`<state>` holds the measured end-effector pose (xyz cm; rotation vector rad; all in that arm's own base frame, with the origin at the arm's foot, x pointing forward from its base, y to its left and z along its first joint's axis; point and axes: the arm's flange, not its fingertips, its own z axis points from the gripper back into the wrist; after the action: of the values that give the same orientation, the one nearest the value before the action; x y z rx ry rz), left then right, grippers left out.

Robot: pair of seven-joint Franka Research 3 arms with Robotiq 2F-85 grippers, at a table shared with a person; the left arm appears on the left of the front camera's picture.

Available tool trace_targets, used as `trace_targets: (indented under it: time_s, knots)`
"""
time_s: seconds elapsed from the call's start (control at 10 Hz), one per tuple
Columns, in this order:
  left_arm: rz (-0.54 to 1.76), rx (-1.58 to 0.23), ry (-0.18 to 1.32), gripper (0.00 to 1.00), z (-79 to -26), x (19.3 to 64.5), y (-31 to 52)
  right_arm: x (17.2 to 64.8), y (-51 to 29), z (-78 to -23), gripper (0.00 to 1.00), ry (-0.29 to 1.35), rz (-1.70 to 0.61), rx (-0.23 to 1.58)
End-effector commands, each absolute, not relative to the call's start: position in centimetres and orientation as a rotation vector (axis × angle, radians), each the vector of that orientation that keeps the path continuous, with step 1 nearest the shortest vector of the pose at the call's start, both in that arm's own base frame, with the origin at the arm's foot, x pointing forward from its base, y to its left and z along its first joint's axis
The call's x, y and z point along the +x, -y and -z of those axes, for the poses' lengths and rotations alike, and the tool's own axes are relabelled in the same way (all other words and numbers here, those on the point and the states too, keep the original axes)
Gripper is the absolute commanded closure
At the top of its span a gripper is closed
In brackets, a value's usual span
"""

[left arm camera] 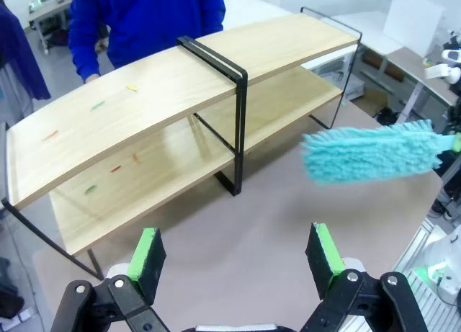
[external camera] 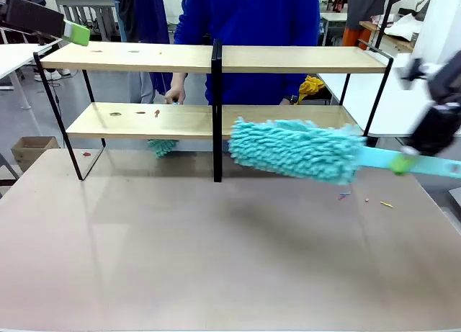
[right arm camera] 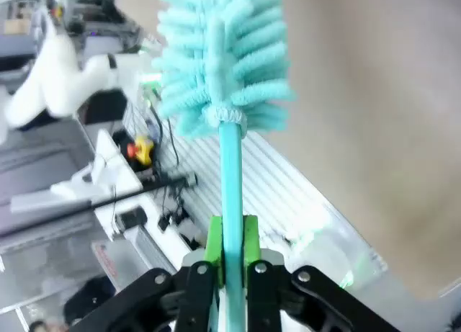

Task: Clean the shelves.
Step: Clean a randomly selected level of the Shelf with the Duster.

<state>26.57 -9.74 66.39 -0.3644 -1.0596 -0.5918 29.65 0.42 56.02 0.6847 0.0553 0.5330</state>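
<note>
R arm holds duster by shelves, L arm idle.

R gripper (right arm camera: 230, 240) clamped tight on the flat teal handle of a fluffy teal duster (external camera: 295, 150), green pads either side of the stick. The duster head hangs over the table (external camera: 216, 260), in front of the lower board's R half, just R of the black centre post; from the L wrist cam it sits clear of the rack. L gripper (left arm camera: 238, 254) spread wide w/ nothing between the pads, up high off the L end of the top board. Shelves (external camera: 144, 57) stand at the far side of the table, 2 light-wood boards in a thin black frame. Small red & green bits (external camera: 156, 113) lie on both boards' L halves; a few more bits (external camera: 387, 203) on the table near the duster. Person in blue top (external camera: 252, 15) behind the rack, one hand (external camera: 175, 96) at the lower board.
</note>
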Motion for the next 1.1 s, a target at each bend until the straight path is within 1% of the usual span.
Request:
trace_targets:
  time_s: [0.0, 0.1, 0.2, 0.4, 0.5, 0.6, 0.7, 0.8, 0.9, 1.0]
  knots:
    - [0.597, -0.369, 1.06, 0.0, -66.2, 26.6, 9.6, 26.3, 6.6, -59.1, 0.87, 0.093, -0.627, 0.71]
    - [0.597, -0.369, 1.06, 0.0, -66.2, 26.6, 9.6, 23.8, 9.7, -60.6, 0.87, 0.261, -0.616, 0.805]
    - [0.597, -0.369, 1.06, 0.0, -66.2, 26.6, 9.6, 20.2, 13.3, -62.5, 0.87, 0.508, -0.677, 0.888]
    - [0.597, -0.369, 1.06, 0.0, -66.2, 26.6, 9.6, 15.8, 17.7, -65.8, 0.87, 0.72, -0.765, 0.899]
    - [0.597, -0.369, 1.06, 0.0, -66.2, 26.6, 9.6, 13.6, 20.7, -68.1, 0.87, 0.886, -0.706, 0.91]
    - [0.597, -0.369, 1.06, 0.0, -66.2, 26.6, 9.6, 12.2, 23.6, -69.9, 0.87, 1.059, -0.392, 0.825]
    - [0.597, -0.369, 1.06, 0.0, -66.2, 26.6, 9.6, 12.5, 23.9, -70.2, 0.87, 1.068, -0.371, 0.808]
    - [0.597, -0.369, 1.06, 0.0, -66.2, 26.6, 9.6, 14.4, 22.2, -69.2, 0.87, 0.937, -0.335, 0.719]
    - [0.597, -0.369, 1.06, 0.0, -66.2, 26.6, 9.6, 10.8, 24.8, -70.1, 0.87, 1.022, -0.455, 0.838]
    - [0.597, -0.369, 1.06, 0.0, -66.2, 26.6, 9.6, 10.8, 24.8, -70.1, 0.87, 1.022, -0.455, 0.838]
